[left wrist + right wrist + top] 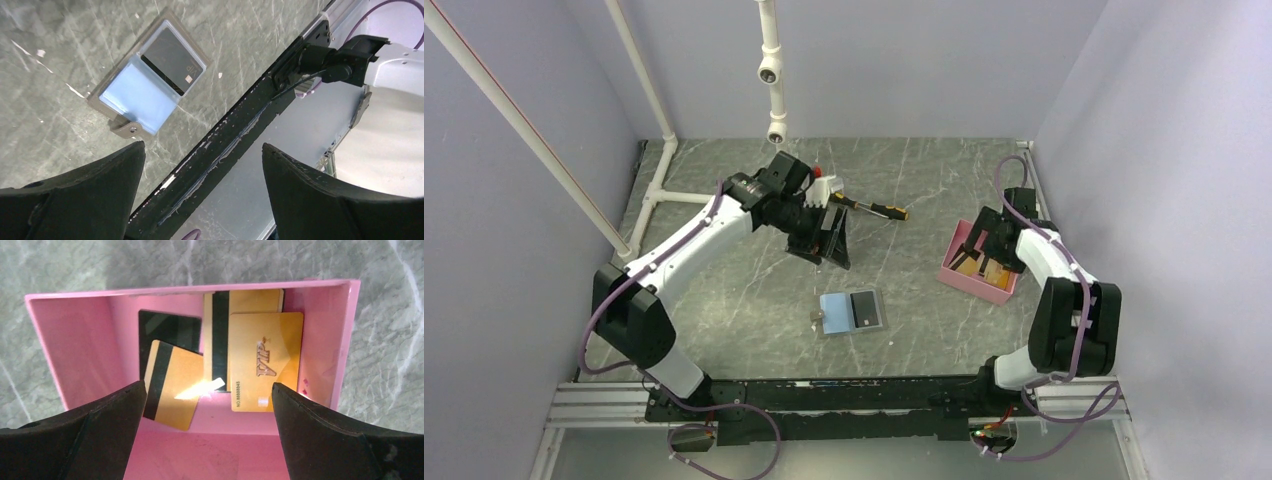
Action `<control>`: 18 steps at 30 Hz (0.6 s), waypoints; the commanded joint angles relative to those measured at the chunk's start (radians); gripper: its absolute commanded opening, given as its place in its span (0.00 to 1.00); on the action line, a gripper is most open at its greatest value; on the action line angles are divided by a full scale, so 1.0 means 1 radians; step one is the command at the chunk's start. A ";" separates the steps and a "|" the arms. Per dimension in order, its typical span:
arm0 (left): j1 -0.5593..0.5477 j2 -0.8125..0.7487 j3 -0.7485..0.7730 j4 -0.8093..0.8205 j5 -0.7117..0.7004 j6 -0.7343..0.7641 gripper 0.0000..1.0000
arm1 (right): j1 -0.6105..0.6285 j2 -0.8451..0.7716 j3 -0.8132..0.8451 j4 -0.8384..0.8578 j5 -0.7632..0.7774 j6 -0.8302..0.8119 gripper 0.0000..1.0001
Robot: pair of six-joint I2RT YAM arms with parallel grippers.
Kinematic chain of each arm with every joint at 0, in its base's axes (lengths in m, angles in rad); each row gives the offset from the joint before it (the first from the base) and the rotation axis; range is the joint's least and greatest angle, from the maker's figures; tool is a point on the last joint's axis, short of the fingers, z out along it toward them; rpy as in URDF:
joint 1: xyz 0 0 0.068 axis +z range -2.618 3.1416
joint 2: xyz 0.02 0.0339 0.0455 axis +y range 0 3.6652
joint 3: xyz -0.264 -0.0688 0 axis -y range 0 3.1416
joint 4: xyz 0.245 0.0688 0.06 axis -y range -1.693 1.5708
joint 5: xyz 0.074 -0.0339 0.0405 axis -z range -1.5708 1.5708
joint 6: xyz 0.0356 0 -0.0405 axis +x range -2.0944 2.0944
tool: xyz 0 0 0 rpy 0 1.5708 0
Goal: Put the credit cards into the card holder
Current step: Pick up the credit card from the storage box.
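Grey marbled stone is making up the table (724, 300), which is filling the top view between pale walls. On it, the left arm (694, 240) is reaching from the 7 o'clock corner toward the middle, and the right arm (1064, 290) is bending up along the 3 o'clock edge. The left gripper (832, 240) is hanging just toward 12 o'clock of the table's centre; its wrist view is showing the pincer (202, 150) spread wide with nothing between the fingers. The right gripper (972, 250) is hovering over the pink tray (969, 283), which is sitting at 3 o'clock, and its pincer (209, 390) is likewise standing wide and empty above the tray's wall (75, 340). The card holder (852, 313) is lying open and flat at 6 o'clock of the centre, well apart from the tray, its light blue lining (135, 95) facing up. A screwdriver (872, 207) with a black and orange handle is lying at 1 o'clock. One dark card (172, 62) is sitting in the holder's pocket. Four credit cards are resting inside the tray: a tan VIP card (265, 360) at 3 o'clock, a tan striped card (220, 340) touching it, another tan striped card (175, 385) tilted at 7 o'clock, and a black card (170, 330) partly under that one.
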 commanded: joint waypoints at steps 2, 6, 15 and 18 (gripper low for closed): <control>-0.004 0.046 0.125 -0.132 -0.031 0.040 0.92 | -0.039 0.069 0.062 -0.015 0.028 -0.037 0.99; 0.001 0.097 0.186 -0.143 -0.030 0.051 0.92 | -0.056 0.125 0.073 0.005 0.012 -0.041 0.99; 0.032 0.123 0.192 -0.131 0.004 0.033 0.92 | -0.058 0.229 0.065 0.044 -0.112 -0.030 0.99; 0.035 0.130 0.190 -0.127 0.012 0.028 0.92 | -0.057 0.219 0.065 0.053 -0.159 -0.020 0.95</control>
